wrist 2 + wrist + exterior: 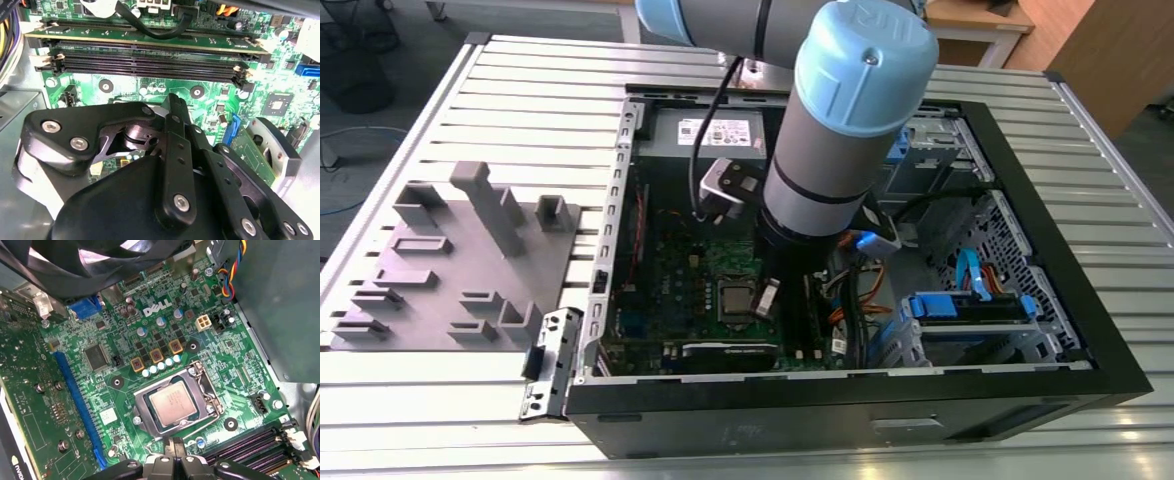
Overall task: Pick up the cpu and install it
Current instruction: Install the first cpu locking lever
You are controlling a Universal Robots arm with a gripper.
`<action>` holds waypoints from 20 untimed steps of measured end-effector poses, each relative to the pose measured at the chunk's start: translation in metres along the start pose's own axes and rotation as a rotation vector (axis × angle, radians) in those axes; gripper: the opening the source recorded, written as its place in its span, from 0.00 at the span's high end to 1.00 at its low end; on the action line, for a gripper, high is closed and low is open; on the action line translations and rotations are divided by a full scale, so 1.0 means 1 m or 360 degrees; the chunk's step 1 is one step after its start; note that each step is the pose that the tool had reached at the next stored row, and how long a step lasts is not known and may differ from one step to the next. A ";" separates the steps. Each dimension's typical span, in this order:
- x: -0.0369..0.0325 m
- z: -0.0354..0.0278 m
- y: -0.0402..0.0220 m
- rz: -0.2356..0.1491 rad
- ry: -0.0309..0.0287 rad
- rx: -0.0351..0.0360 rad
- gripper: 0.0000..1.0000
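Cpu (171, 404): brushed metal lid, dull silver-grey, satin, w/ thin pale edge. Socket frame (150, 419): bare metal, semi-gloss. Motherboard (235, 365): green laminate, glossy lacquer, shiny solder spots. Gripper (172, 115): black, matt, looks like anodised metal or plastic, w/ bright steel screw heads. RAM slots (150, 62): black plastic, slight sheen. Table (520, 100): ribbed aluminium, satin. Fixture block (454, 255): grey plastic, matt.
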State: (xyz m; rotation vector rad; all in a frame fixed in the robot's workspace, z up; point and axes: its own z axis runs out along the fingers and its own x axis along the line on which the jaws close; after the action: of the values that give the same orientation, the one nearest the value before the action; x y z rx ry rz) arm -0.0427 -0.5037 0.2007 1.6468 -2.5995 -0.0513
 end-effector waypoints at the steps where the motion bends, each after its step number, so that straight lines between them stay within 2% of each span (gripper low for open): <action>1: 0.0000 0.0000 0.0007 0.0000 -0.00003 0.0001 0.89; 13: 0.0041 0.0002 0.0107 0.0002 -0.00100 0.0020 0.89; 17: 0.0042 0.0001 0.0106 0.0003 -0.00099 0.0022 0.89; 20: 0.0044 0.0002 0.0105 0.0006 -0.00031 0.0025 0.89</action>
State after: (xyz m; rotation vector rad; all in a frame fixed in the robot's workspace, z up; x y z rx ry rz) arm -0.0541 -0.5032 0.2014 1.6472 -2.6113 -0.0326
